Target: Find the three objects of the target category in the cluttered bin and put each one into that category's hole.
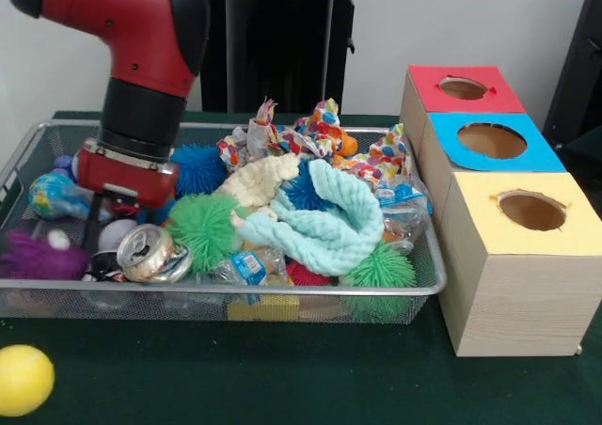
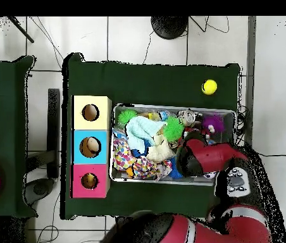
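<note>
The wire mesh bin (image 1: pixel 428 289) sits on the green table, full of clutter; it also shows in the overhead view (image 2: pixel 171 106). My gripper (image 1: pixel 102 226) reaches down into the bin's left part, just behind a crushed can (image 1: pixel 149 253) and a white ball (image 1: pixel 118 232). Its tips are hidden among the clutter. Nearby lie a green spiky ball (image 1: pixel 202 226), a blue spiky ball (image 1: pixel 199 166), a purple fuzzy toy (image 1: pixel 38 256) and a globe ball (image 1: pixel 52 195). In the overhead view the arm (image 2: pixel 202 155) covers the gripper.
Three wooden boxes with holes stand right of the bin: red top (image 1: pixel 499 94), blue top (image 1: pixel 541 157), yellow top (image 1: pixel 489 223). A teal knitted cloth (image 1: pixel 329 223), cream rope toy (image 1: pixel 259 181), dotted cloth (image 1: pixel 310 138) and plastic bottles fill the bin's middle. A yellow ball (image 1: pixel 21 378) lies on the table.
</note>
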You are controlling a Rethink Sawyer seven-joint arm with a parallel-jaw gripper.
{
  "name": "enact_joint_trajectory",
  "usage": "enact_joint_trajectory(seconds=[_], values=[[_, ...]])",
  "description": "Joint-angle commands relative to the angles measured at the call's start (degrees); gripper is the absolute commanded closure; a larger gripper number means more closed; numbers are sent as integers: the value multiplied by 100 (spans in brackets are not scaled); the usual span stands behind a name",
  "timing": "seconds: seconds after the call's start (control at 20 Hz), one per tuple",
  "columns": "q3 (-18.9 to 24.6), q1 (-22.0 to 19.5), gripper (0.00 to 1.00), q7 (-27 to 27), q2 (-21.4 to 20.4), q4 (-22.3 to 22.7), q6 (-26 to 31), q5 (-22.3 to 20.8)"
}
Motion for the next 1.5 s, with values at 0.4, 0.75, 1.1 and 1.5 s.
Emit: enact_joint_trajectory(seconds=[0.4,0.75,1.1,1.5], values=[[-310,301,0,664,629,-55,-1328,923],[290,-155,0,677,399,318,222,1065],[1108,-877,0,-28,598,455,2737,1875],[1070,-907,0,-142,677,509,4523,2644]])
